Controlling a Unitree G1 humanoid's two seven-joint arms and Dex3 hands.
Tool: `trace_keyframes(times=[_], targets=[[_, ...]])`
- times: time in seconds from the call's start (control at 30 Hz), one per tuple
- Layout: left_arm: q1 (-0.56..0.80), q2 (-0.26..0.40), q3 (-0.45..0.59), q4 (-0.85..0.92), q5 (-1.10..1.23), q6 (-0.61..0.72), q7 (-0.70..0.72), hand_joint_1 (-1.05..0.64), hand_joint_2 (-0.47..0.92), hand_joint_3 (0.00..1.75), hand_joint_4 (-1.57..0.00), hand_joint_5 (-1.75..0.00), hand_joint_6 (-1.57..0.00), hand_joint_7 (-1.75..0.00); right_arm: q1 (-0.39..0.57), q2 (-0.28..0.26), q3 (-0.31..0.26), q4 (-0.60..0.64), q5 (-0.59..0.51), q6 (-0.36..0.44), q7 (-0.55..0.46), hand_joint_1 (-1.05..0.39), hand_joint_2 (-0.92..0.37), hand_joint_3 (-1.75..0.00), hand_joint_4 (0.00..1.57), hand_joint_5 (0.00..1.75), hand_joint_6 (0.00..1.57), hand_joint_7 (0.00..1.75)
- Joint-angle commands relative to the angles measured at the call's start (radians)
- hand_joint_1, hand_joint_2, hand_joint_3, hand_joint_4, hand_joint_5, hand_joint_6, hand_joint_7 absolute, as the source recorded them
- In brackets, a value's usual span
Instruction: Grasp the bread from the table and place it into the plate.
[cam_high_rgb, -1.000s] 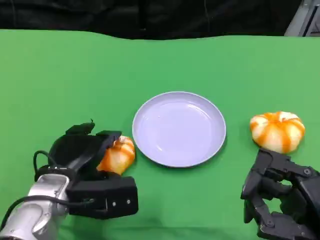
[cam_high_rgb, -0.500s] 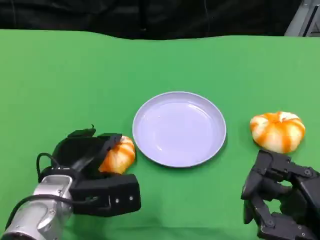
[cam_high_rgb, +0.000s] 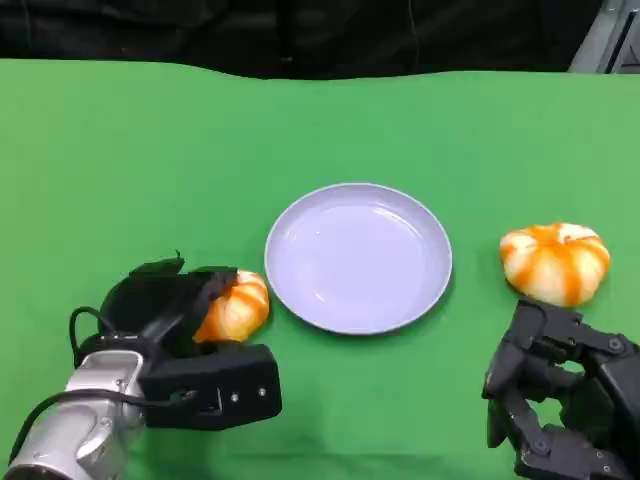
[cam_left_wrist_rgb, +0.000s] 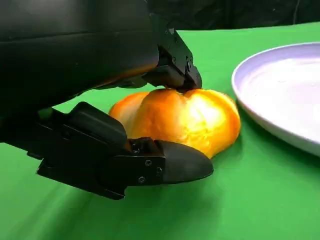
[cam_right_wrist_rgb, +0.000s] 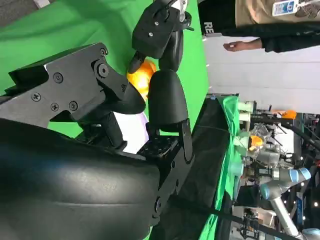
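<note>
Bread sits on the worktop beside the plate, left robot hand open around it; squeeze gently, lift clear of the rim. Right robot hand idles, curled.

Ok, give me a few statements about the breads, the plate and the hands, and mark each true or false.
1. The plate holds a bread. False: it holds nothing.
2. The left hand has its fingers around the left bread. True.
3. The right hand holds the right bread. False: it sits apart from it, nearer the robot.
4. The left bread lies beside the plate on the table. True.
5. Both breads lie left of the plate. False: one on each side.
</note>
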Motion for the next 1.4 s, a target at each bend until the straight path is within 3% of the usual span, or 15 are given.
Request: trace_keyframes(times=[0.03,0.37,0.43,0.6,0.7,0.93,0.97,1.0,1.03,1.07,1.17,1.4], targets=[[-0.003,0.014,-0.007,-0.005,-0.009,0.039,-0.042,-0.86,0.92,0.56,-0.25,-0.01,-0.43,-0.01,0.0,-0.007,-0.004,-0.008,-0.002,-0.007,-0.005,-0.05,-0.66,-1.06,0.75,1.75,0.67,1.53],[-0.003,0.021,-0.017,-0.071,-0.028,0.118,-0.187,-0.83,0.92,0.51,-0.45,-0.07,-0.53,-0.03,0.001,-0.01,-0.006,-0.016,0.005,0.01,-0.004,-0.04,-0.67,-1.06,0.75,1.75,0.66,1.54],[-0.008,0.033,-0.023,-0.073,-0.026,0.103,-0.201,-0.77,0.92,0.51,-0.59,-0.08,-0.64,-0.05,0.0,-0.008,-0.005,-0.011,0.006,-0.003,-0.001,-0.03,-0.67,-1.06,0.76,1.75,0.66,1.54],[-0.008,0.04,-0.024,-0.064,-0.029,0.076,-0.183,-0.77,0.92,0.56,-0.75,-0.08,-0.73,-0.04,-0.001,-0.01,-0.006,-0.011,-0.001,-0.003,-0.002,-0.03,-0.66,-1.07,0.76,1.75,0.66,1.54],[0.001,0.035,-0.013,-0.072,-0.037,0.059,-0.145,-0.64,0.92,0.57,-0.84,-0.07,-0.81,-0.05,-0.002,-0.01,-0.005,-0.009,-0.009,-0.01,-0.004,-0.04,-0.65,-1.07,0.76,1.75,0.66,1.54],[0.001,0.035,-0.013,-0.07,-0.039,0.053,-0.136,-0.6,0.92,0.57,-0.88,-0.06,-0.84,-0.04,-0.002,-0.01,-0.005,-0.008,-0.01,-0.012,-0.004,-0.04,-0.65,-1.07,0.75,1.75,0.66,1.54],[0.003,0.022,0.008,-0.057,-0.046,0.009,-0.033,-0.6,0.92,0.57,-0.88,-0.05,-0.84,-0.04,0.0,-0.007,-0.004,-0.011,-0.004,-0.01,-0.004,-0.04,-0.65,-1.07,0.75,1.75,0.66,1.54],[0.003,0.012,0.023,-0.045,-0.052,-0.025,0.047,-0.32,0.87,0.49,-0.94,-0.64,-0.89,-0.5,0.001,-0.004,-0.003,-0.012,0.0,-0.008,-0.005,-0.04,-0.65,-1.07,0.76,1.75,0.66,1.54],[0.002,0.005,0.031,-0.032,-0.057,-0.052,0.106,-0.15,0.85,0.41,-0.81,-1.29,-0.69,-1.22,0.001,-0.002,-0.002,-0.013,0.003,-0.007,-0.005,-0.04,-0.66,-1.08,0.76,1.75,0.66,1.55],[0.0,0.002,0.035,-0.02,-0.06,-0.07,0.142,-0.09,0.85,0.38,-0.77,-1.51,-0.62,-1.46,0.001,-0.001,-0.001,-0.014,0.005,-0.006,-0.005,-0.04,-0.65,-1.08,0.76,1.75,0.66,1.55],[-0.008,0.002,0.031,0.007,-0.064,-0.091,0.169,-0.03,0.85,0.35,-0.73,-1.72,-0.55,-1.7,0.001,-0.001,-0.002,-0.014,0.004,-0.006,-0.005,-0.04,-0.65,-1.08,0.76,1.75,0.66,1.55],[-0.01,0.011,0.094,-0.097,-0.107,-0.113,0.171,-0.13,0.9,0.41,-0.75,-1.75,-0.51,-1.75,-0.001,-0.002,-0.003,-0.02,0.006,0.009,-0.007,-0.04,-0.65,-1.08,0.75,1.75,0.66,1.54]])
